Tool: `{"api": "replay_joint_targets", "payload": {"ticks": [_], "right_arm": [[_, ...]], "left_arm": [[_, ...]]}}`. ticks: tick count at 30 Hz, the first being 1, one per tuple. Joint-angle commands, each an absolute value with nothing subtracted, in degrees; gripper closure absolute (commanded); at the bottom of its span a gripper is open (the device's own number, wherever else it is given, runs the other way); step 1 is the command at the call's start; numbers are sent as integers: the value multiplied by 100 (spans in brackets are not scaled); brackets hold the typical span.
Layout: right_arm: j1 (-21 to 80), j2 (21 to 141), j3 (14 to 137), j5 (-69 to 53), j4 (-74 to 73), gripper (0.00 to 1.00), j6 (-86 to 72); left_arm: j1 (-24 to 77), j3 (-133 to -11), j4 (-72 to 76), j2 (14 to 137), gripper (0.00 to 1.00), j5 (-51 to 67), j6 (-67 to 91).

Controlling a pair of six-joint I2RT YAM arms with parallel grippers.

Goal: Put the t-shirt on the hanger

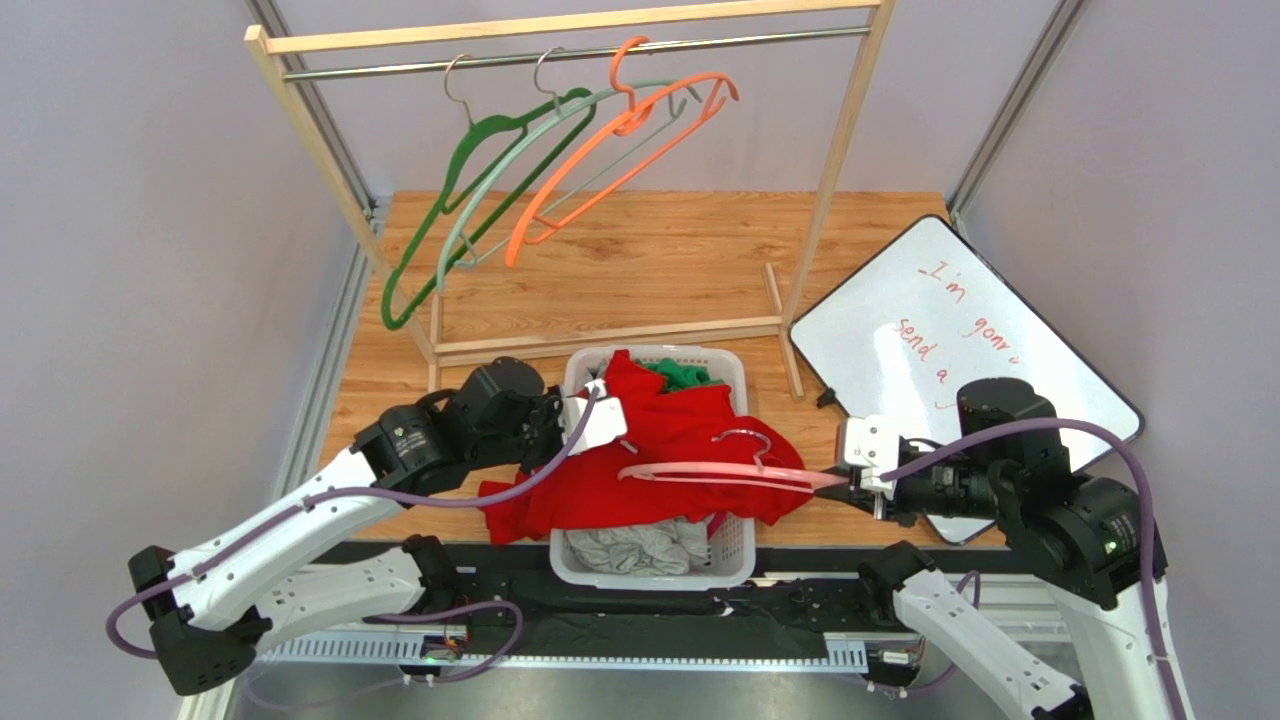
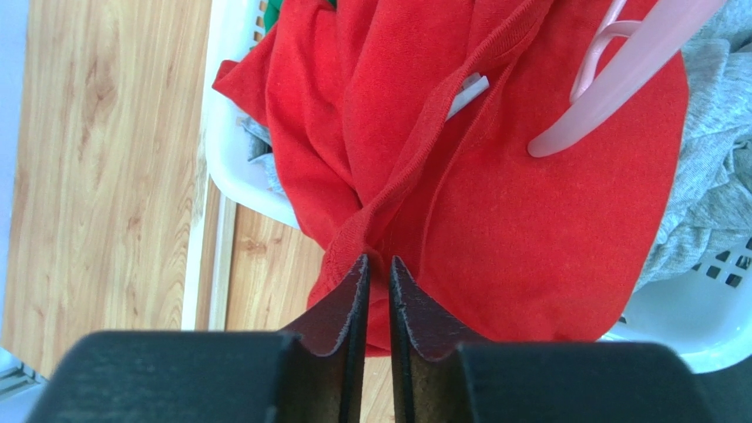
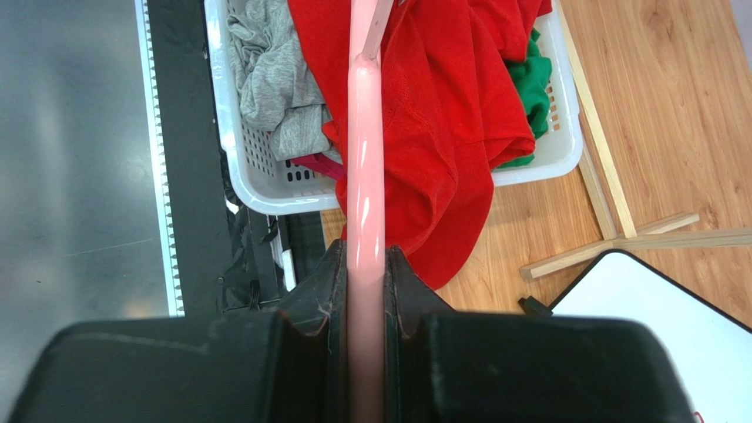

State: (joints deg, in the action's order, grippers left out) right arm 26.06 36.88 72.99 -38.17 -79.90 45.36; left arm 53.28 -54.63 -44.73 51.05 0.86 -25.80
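The red t-shirt (image 1: 661,450) lies draped over the white laundry basket (image 1: 730,558), spilling over its left rim. My left gripper (image 1: 601,420) is shut on a fold of the t-shirt (image 2: 530,211) near its collar seam. My right gripper (image 1: 851,483) is shut on one end of the pale pink hanger (image 1: 721,474), which lies level over the shirt with its metal hook up. In the right wrist view the hanger (image 3: 364,159) runs straight out from my jaws over the t-shirt (image 3: 441,115). The hanger's other end (image 2: 618,84) shows in the left wrist view.
A grey garment (image 1: 639,548) and a small green garment (image 1: 684,375) lie in the basket. A wooden rack (image 1: 601,30) at the back holds green, mint (image 1: 511,158) and orange (image 1: 616,150) hangers. A whiteboard (image 1: 962,345) lies at the right.
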Motion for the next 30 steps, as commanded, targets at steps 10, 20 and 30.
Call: {"api": "replay_joint_targets", "payload": {"ticks": [10, 20, 30], "right_arm": [[2601, 3595, 7243, -3981, -6575, 100, 3376], [2593, 3735, 6856, -4174, -5749, 100, 3050], [2601, 3797, 6732, -4307, -5765, 100, 3181]], "left_arm": [[5344, -5642, -4473, 5080, 100, -44, -2286], [5344, -6038, -4728, 5106, 100, 150, -2171], [5335, -6311, -4922, 5256, 100, 184, -2083]]}}
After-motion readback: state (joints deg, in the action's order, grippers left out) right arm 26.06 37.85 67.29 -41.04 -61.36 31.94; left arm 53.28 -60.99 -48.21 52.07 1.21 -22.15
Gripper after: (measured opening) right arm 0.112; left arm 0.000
